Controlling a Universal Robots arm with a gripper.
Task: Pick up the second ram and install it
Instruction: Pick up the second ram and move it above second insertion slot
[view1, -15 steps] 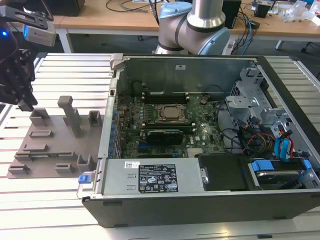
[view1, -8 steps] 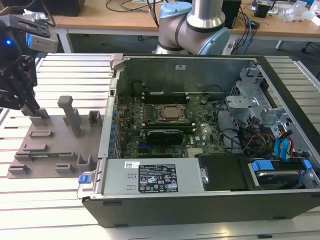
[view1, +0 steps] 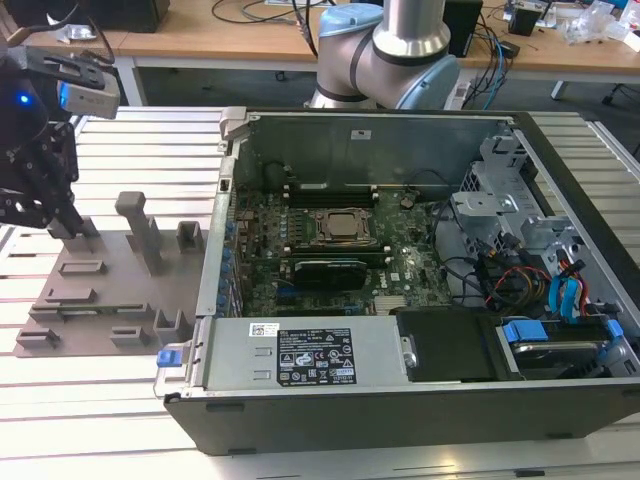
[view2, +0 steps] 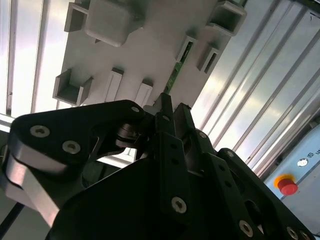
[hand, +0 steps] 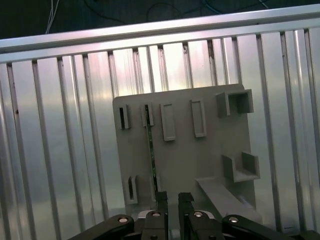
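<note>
Ribbed metal surface (view1: 110, 420) carries a grey holder plate (hand: 185, 160), at nine o'clock from the computer case (view1: 400, 415) in the exterior view. The second ram (hand: 151, 155) stands on edge in it. I see my gripper (hand: 172, 200) near its end, fingers (hand: 161, 205) narrowly apart.

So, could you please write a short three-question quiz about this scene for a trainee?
1. True or false: the thin green circuit-board memory stick is already seated inside the open black computer case.
2. In the exterior view, where is the black claw? A) over the grey slotted holder plate B) inside the case C) behind the case
3. Fill in: in the first wrist view, the stick stands on edge in slots of the ___ plate.
Key: 1 false; 2 A; 3 grey.
</note>
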